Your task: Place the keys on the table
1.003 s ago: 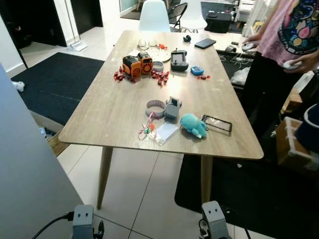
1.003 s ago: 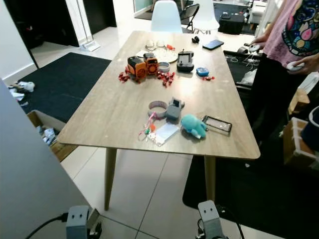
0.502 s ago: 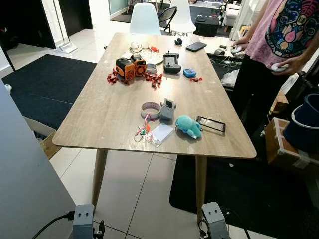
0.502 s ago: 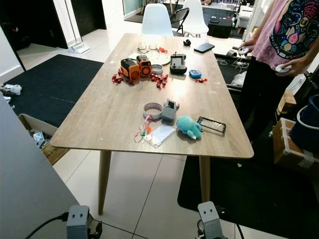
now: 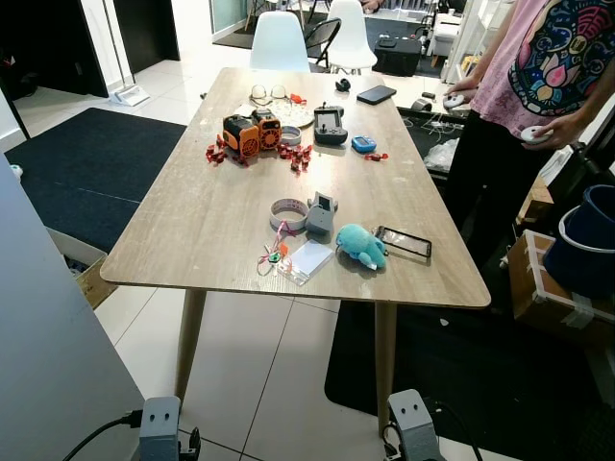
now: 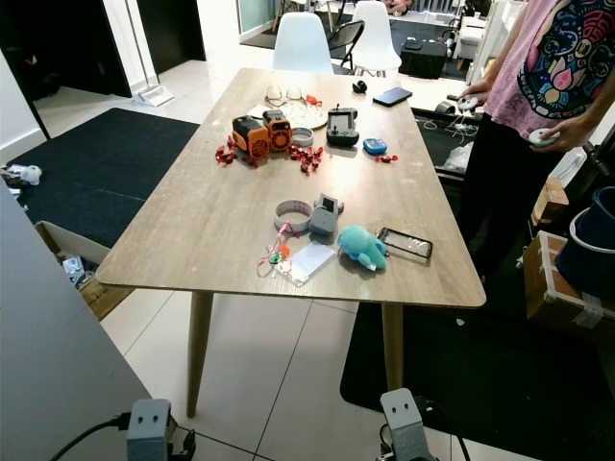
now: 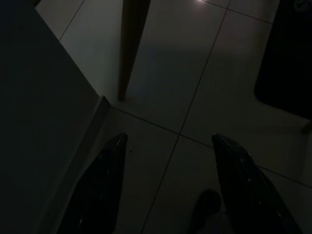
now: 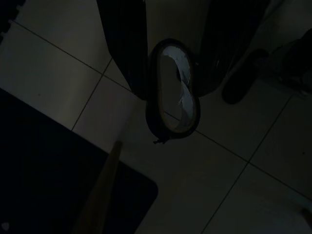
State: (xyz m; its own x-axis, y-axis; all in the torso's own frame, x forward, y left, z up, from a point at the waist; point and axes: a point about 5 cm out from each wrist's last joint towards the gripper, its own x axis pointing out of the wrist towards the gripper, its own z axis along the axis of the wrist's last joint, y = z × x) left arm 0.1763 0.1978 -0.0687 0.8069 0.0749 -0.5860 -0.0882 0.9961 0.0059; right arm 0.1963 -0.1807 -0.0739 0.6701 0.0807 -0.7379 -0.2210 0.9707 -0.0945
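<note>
A teal plush toy is lying on the pale wood-grain surface; orange-and-black toys are sitting mid-frame.

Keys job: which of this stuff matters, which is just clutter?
Job:
- table
- right pincer, shut on a dark oval ring; cannot tell if it is the keys
- left pincer, open, idle above the floor

Lying about:
- teal plush
- orange toy
- grey ring
- dark phone
- person beside the table
</note>
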